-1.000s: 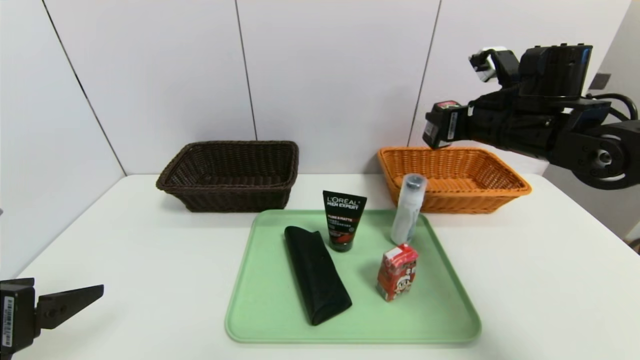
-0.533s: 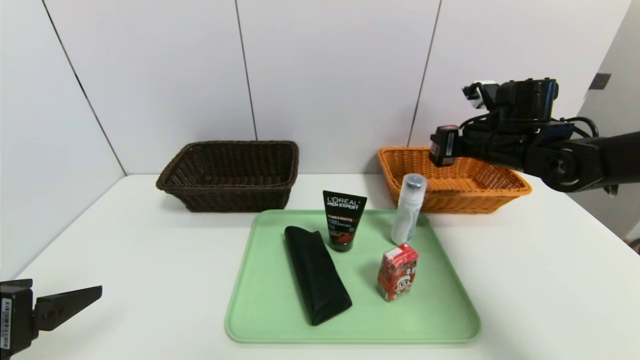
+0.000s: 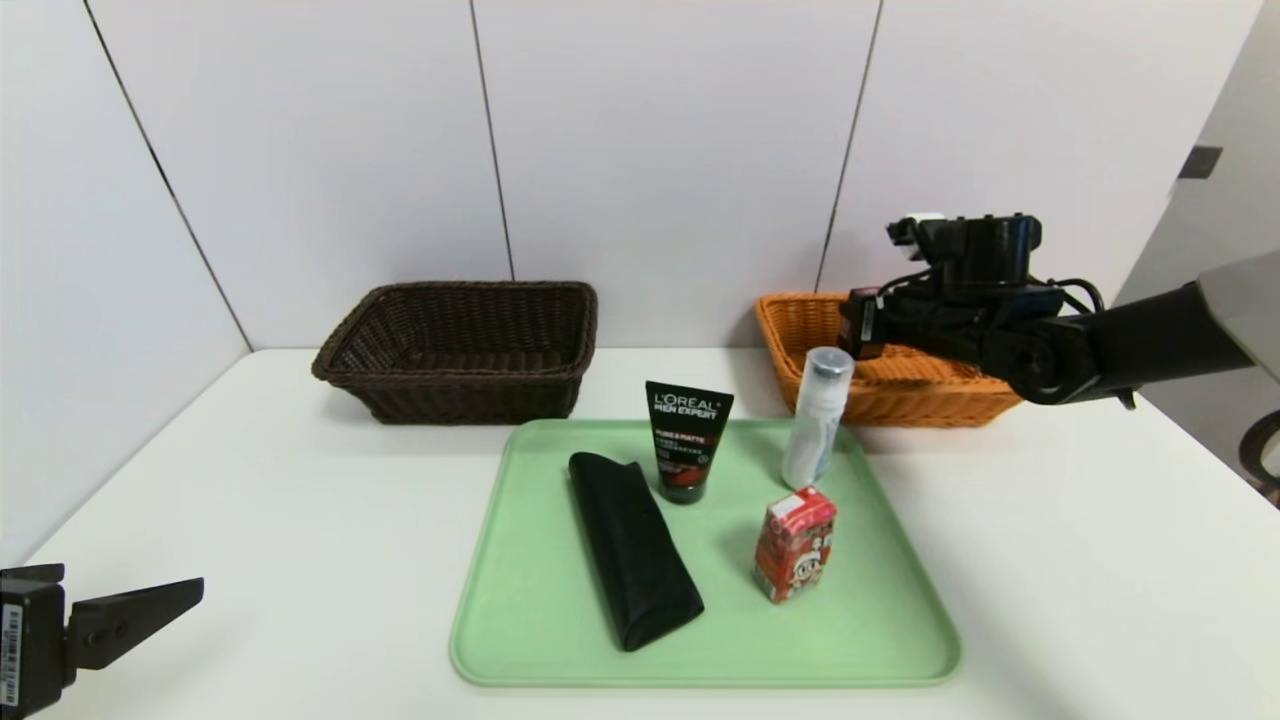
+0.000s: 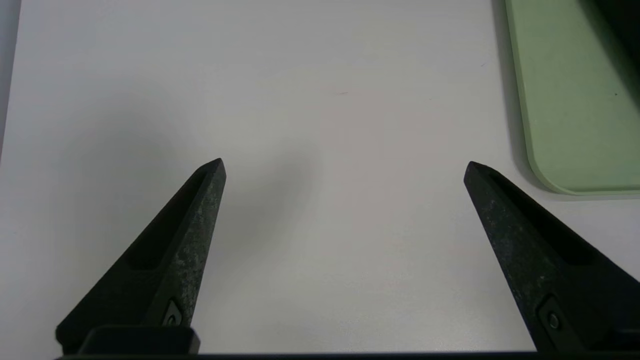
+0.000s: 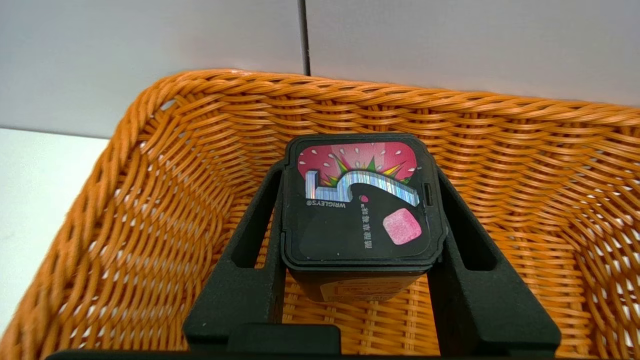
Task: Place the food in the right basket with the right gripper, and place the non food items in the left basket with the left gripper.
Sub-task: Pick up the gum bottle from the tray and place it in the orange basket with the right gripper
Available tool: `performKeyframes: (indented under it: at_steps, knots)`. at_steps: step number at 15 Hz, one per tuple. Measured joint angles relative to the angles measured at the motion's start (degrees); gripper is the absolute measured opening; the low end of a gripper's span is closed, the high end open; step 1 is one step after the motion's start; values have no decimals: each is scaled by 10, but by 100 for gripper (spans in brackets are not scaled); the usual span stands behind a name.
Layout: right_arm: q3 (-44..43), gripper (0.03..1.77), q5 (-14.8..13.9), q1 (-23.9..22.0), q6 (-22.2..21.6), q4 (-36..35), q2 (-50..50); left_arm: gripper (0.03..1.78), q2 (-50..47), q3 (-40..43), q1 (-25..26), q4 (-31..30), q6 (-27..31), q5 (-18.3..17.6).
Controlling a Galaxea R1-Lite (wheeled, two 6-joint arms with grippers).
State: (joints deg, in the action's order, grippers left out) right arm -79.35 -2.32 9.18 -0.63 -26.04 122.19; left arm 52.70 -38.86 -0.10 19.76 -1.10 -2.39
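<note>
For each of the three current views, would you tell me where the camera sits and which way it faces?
Head view: on the head, facing forward and down at the green tray and both baskets; both arms show.
Left wrist view: on the left arm, facing the white tabletop; the left tool shows open.
Right wrist view: on the right arm, facing into the orange wicker basket; the right tool grips a Wrigley's 5 gum box.
Head and left wrist views share the tray; head and right wrist, the orange basket.

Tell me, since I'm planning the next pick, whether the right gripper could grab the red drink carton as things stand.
Probably not yet: the right gripper is closed on the gum pack. Otherwise the carton looks unobstructed from above.
</note>
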Motion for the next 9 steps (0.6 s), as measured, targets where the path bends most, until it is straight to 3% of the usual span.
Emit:
performKeyframes:
  at_steps: [6,9]
  knots:
    - [-24,78,0,1,2,6,30,169,4,0,0,-3,-1,0]
    - [-26,103,0,1,1,5,33,169,6,0,0,-3,-1,0]
